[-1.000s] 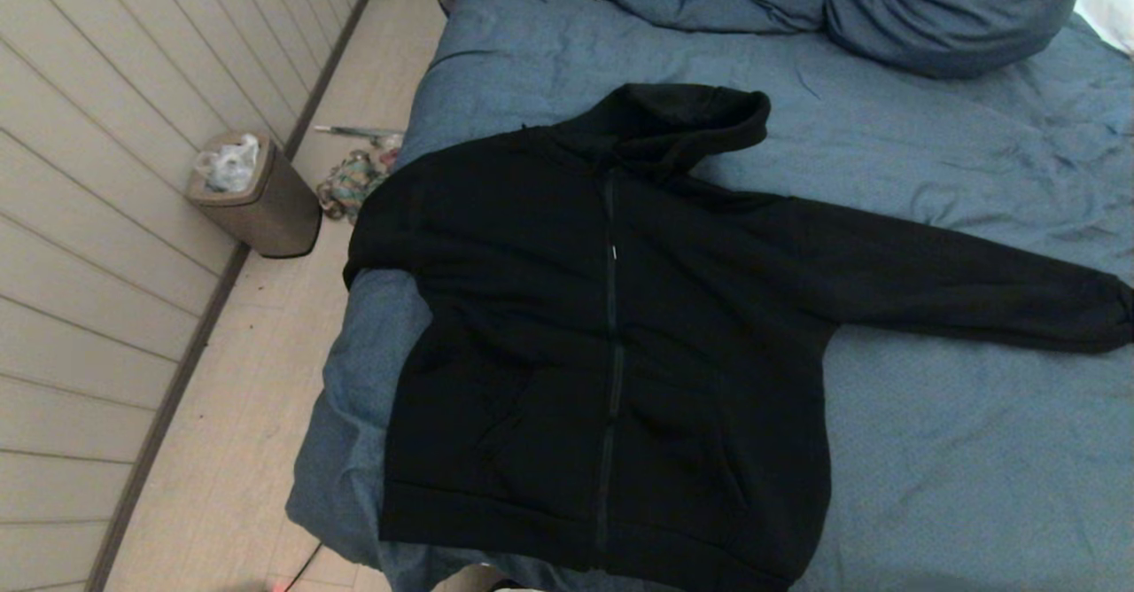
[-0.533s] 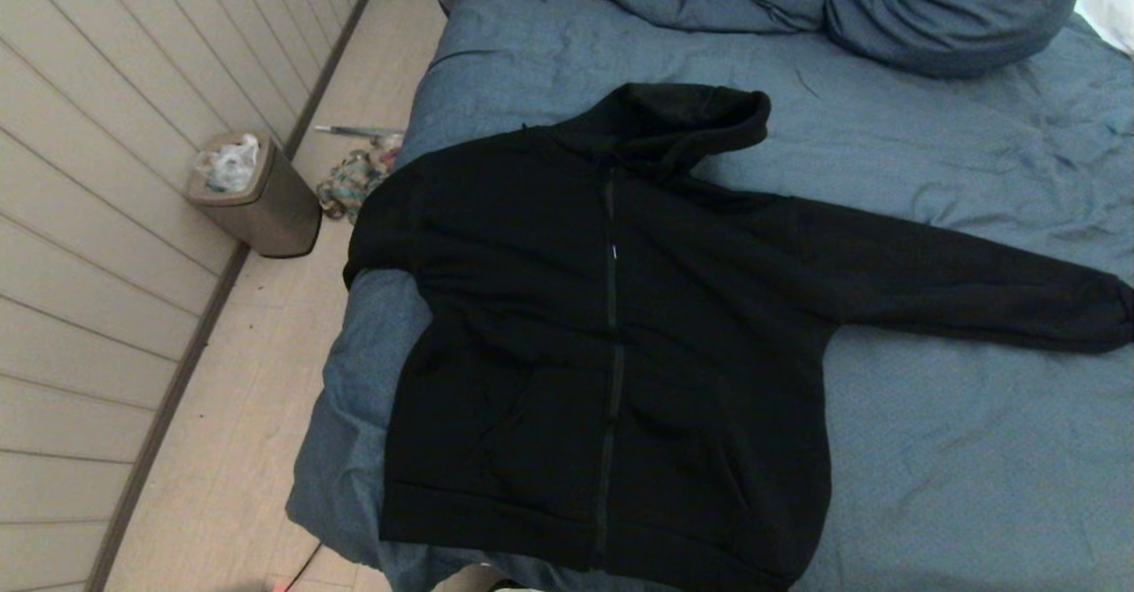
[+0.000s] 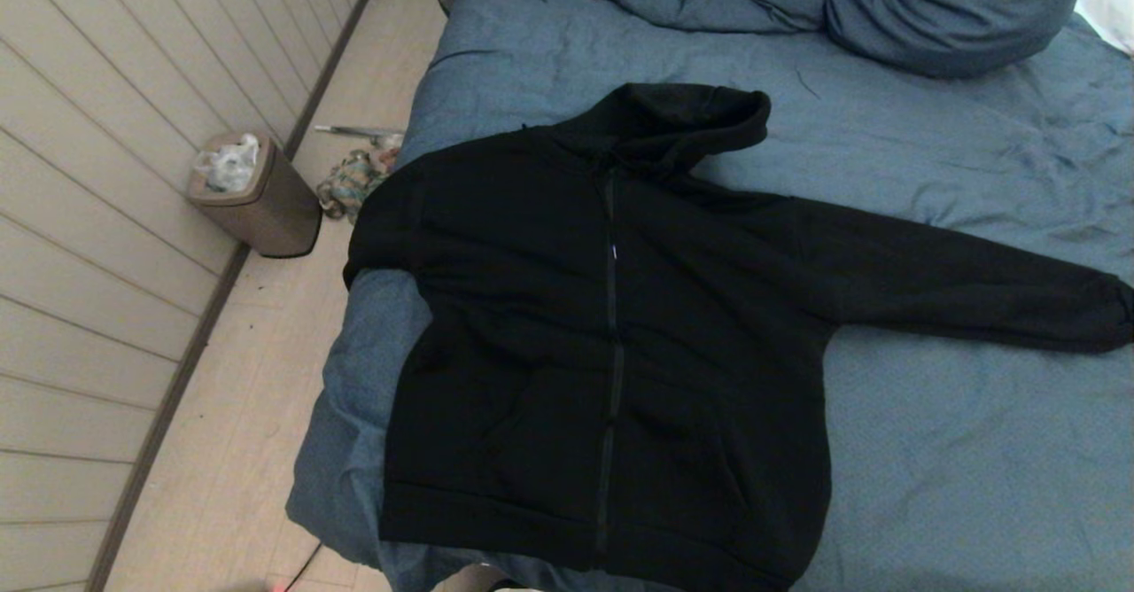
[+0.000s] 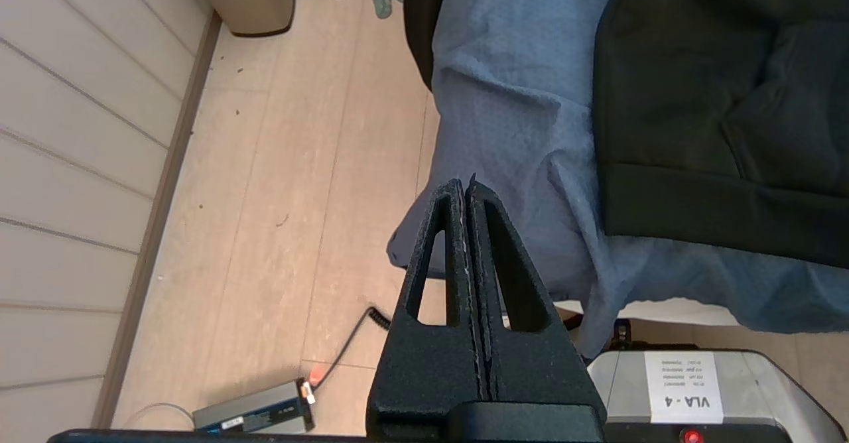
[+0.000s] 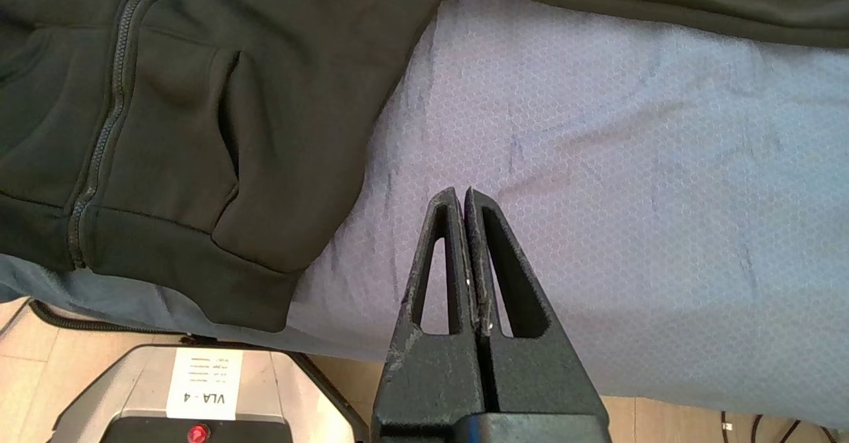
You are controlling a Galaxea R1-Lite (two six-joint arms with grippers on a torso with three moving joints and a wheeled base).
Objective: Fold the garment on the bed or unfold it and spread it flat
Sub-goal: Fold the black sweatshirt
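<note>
Before you: the black zip-front hoodie [image 3: 611, 344] lies spread front-up on the blue bed [image 3: 957, 450], hood toward 12 o'clock, ribbed hem at 6 o'clock by the bed's near edge, one sleeve stretched out toward 3 o'clock, the other shoulder draped over the bed's edge at 9 o'clock. Left gripper [image 4: 466, 188]: fingers pressed together, holding nothing, over the bed's near corner. Right gripper [image 5: 462, 194]: fingers pressed together, empty, above bare duvet beside the hem. Floor at 10 o'clock: tan waste bin [image 3: 257, 193].
</note>
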